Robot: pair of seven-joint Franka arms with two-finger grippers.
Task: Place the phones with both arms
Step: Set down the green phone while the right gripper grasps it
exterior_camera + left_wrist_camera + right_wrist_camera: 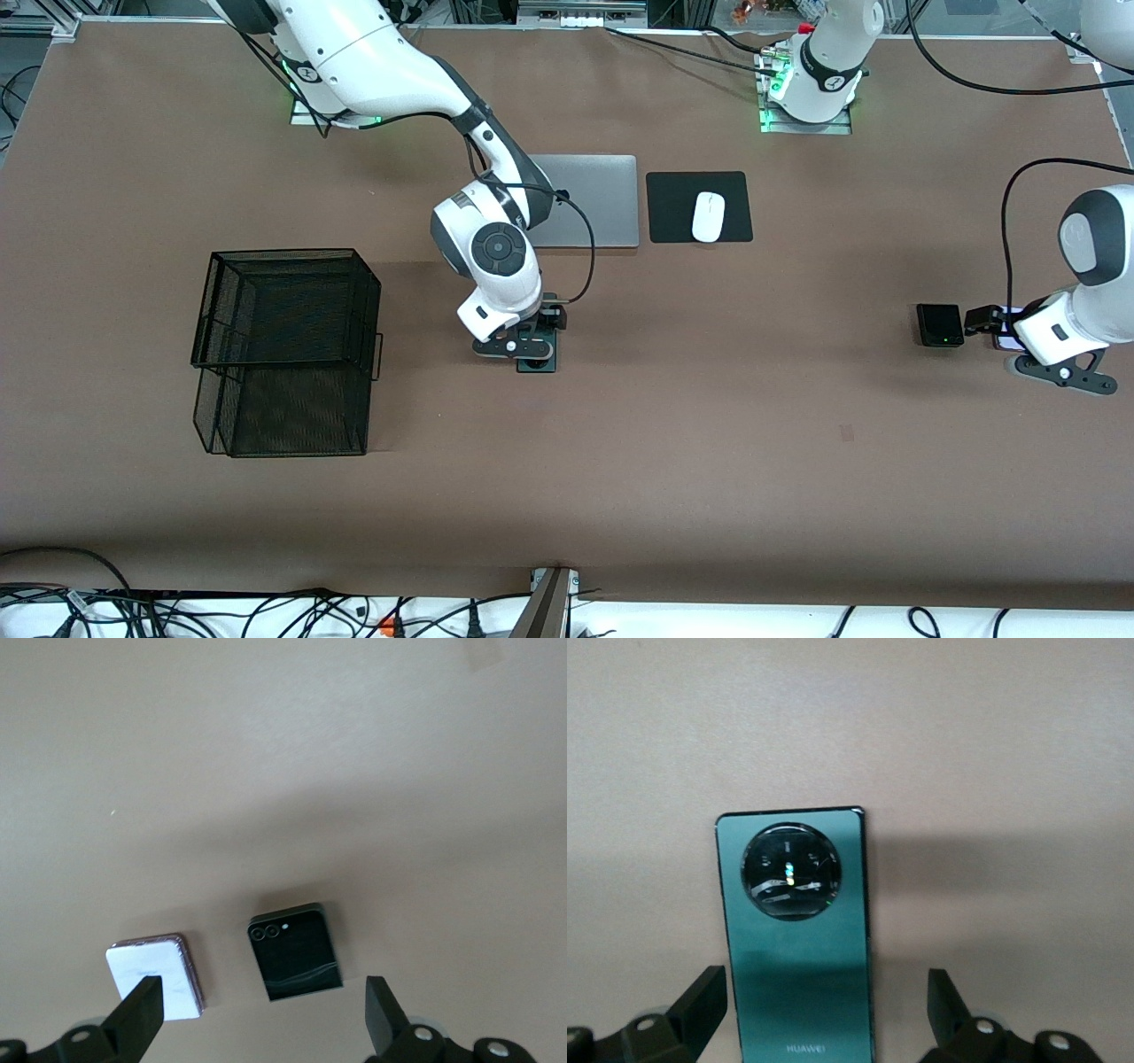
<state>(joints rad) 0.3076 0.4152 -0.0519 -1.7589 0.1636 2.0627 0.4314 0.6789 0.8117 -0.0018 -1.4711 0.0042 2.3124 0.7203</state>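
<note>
Front view: the right gripper (523, 347) is low over the dark-green phone (538, 359), of which only an edge shows under the hand, near the middle of the table. The left gripper (997, 324) is held high over the left arm's end of the table, just beside the black phone (939, 324); a sliver of the pale-lilac phone (1005, 338) shows under the wrist. The step in hand looks like the reach to pick up, with nothing lifted yet. Toward the right arm's end stands a black mesh basket (288, 350), a likely place for the phones; no phone can be seen in it. A grey laptop (589, 199) and a white mouse (708, 216) on a black pad (673, 208) lie near the bases.

Left wrist view: the left gripper (264, 1010) is spread wide. The black phone (295, 950) lies flat between the fingertips and slightly ahead of them; the pale-lilac phone (158, 974) lies beside one fingertip (142, 1003). The next move calls for settling on one phone, centring on it, descending and closing.

Right wrist view: the right gripper (828, 1003) is wide too, and the dark-green phone (797, 930) lies flat on the table between the fingertips, its camera ring ahead of them. It sits off centre, so the next move calls for a small sideways shift before the fingers go down along its long edges.
</note>
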